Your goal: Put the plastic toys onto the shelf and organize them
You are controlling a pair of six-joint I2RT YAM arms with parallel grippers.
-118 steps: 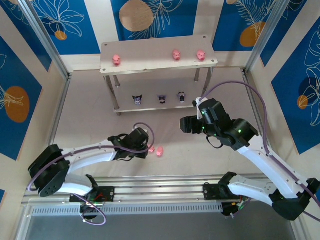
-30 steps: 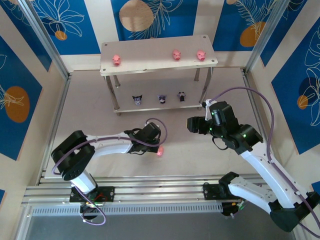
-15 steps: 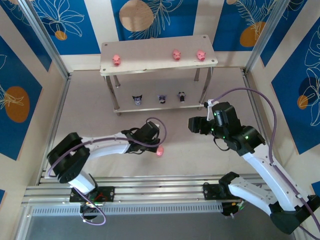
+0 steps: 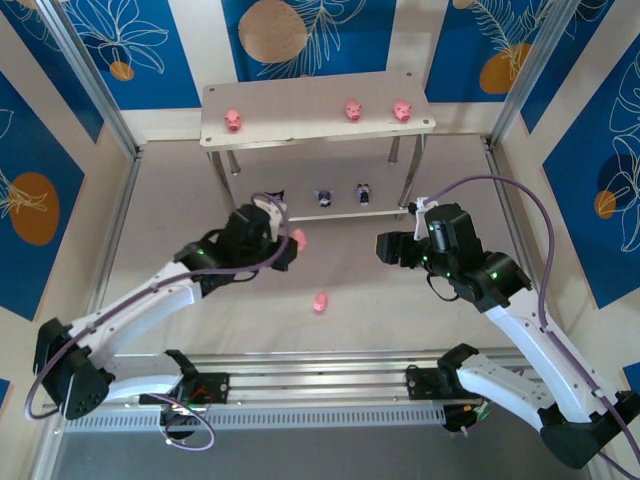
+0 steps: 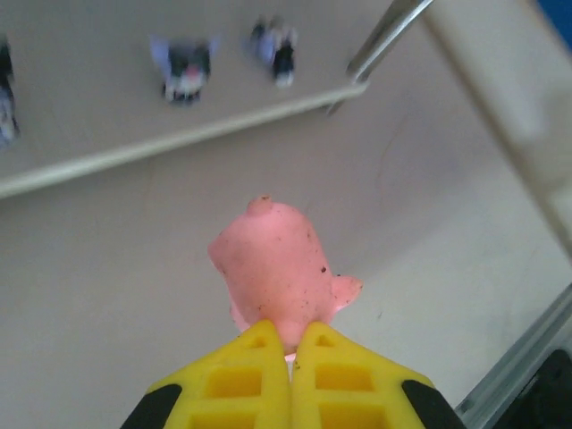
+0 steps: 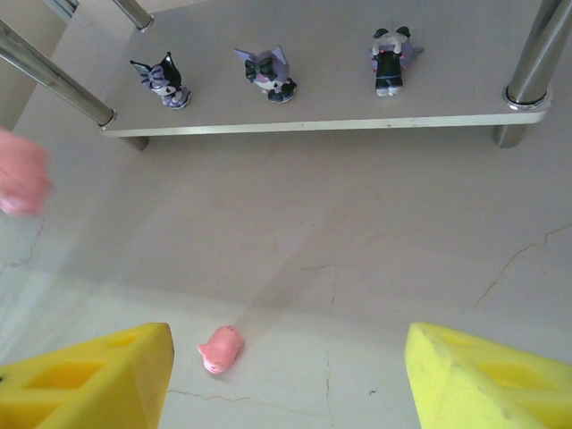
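**A:** What changed?

**B:** The left gripper [image 4: 289, 243] is up off the table and closer to the shelf [image 4: 300, 128]. Half a second ago it was down low by the loose pigs. Its fingers are pinched tight on one pink pig [image 5: 273, 273], gripping the lower end, with the body sticking out ahead.

**A:** And the other one?

**B:** The second pig [image 4: 320, 301] hasn't moved. It lies on its side on the table, well short of the shelf and between the two arms. The right wrist view sees it too.

**A:** Right arm?

**B:** It has barely shifted. The right gripper [image 4: 386, 248] hangs wide open with nothing in it, facing the lower board.

**A:** Tally?

**B:** Three pigs [image 4: 352, 109] are on the top board. Three dark figurines [image 6: 268, 73] stand in a row on the lower board. My read is six placed, one in the air and one left to pick. The top board has a wide gap between the left pig and the other two, so that's a likely drop spot.

**A:** Surface?

**B:** The tabletop [image 6: 384, 232] is pale beige and matte, with hairline cracks and a few specks. It's flat, and nothing lies between the held pig and the shelf.

**A:** Room?

**B:** It's a boxed cell. The wall panels [image 4: 150, 50] are blue with leaf prints and orange discs, there are beige strips between them, and the corner posts are aluminium. A metal rail [image 4: 320, 385] runs along the near edge by the arm bases.
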